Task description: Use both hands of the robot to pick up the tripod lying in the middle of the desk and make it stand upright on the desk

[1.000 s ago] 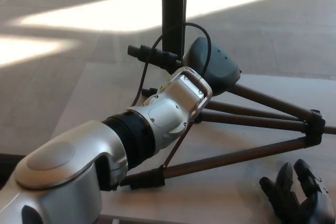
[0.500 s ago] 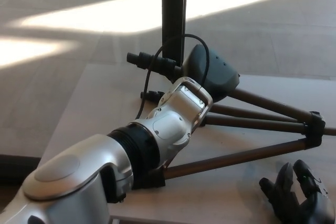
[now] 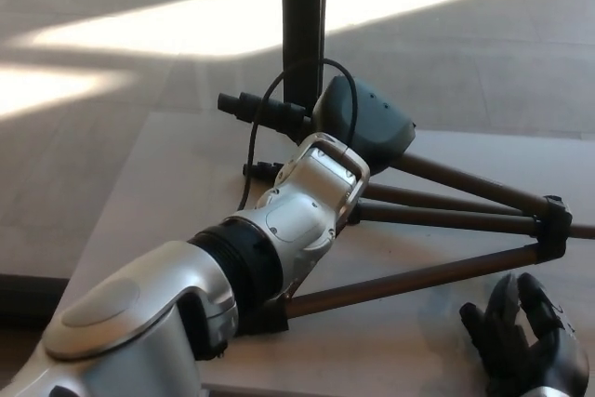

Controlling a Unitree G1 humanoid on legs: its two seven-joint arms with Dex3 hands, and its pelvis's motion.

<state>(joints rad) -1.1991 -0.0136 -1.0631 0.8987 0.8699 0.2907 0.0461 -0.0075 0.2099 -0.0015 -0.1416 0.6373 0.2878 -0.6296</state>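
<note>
The tripod (image 3: 446,218) lies on its side on the pale desk (image 3: 167,183), its brown legs fanned out to the left and joined by a black collar (image 3: 555,220). The black foot of one leg sticks out to the left. My left arm reaches across the desk, and the dark left hand (image 3: 367,127) sits right on the tripod's foot end, covering part of it. What the hand does underneath is hidden. My right hand (image 3: 525,341) hovers at the bottom right, just below the nearest leg, open and holding nothing.
A black upright post (image 3: 302,25) rises just behind my left hand. A black cable (image 3: 253,151) loops from my left wrist over the hand. The desk's left and near edges are close to my left arm; floor lies beyond.
My left hand and the tripod's foot end have shifted slightly left. The right hand has moved a little towards the nearest leg. The view has also moved a bit.
</note>
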